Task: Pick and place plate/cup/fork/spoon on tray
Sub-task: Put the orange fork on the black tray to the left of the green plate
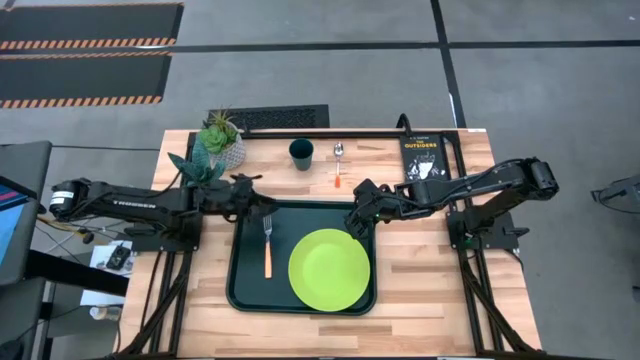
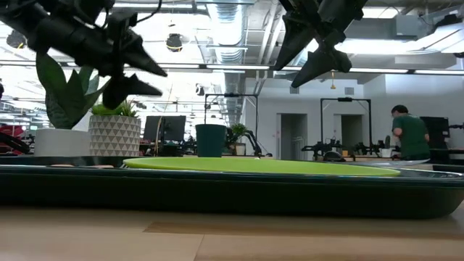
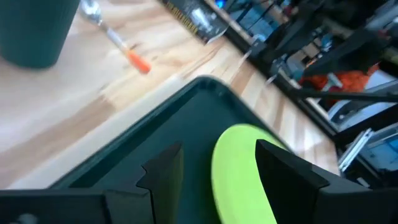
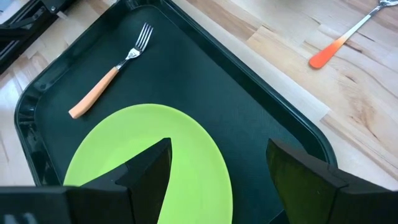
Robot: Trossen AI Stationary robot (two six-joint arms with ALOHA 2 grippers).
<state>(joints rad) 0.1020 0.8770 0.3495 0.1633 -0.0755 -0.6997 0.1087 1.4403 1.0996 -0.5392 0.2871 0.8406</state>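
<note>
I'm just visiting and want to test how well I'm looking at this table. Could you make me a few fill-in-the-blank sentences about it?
1. On the dark green tray lie the lime-green plate and the ____.
2. The spoon lies on the wooden table, just right of the dark green ____.
3. Both grippers, left and right, hold ____.
4. The potted plant stands in the table's back ____ corner.

Missing words: fork; cup; nothing; left

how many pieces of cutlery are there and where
2: the fork lies on the tray, left of the plate; the spoon lies on the table beyond the tray, right of the cup.
</note>
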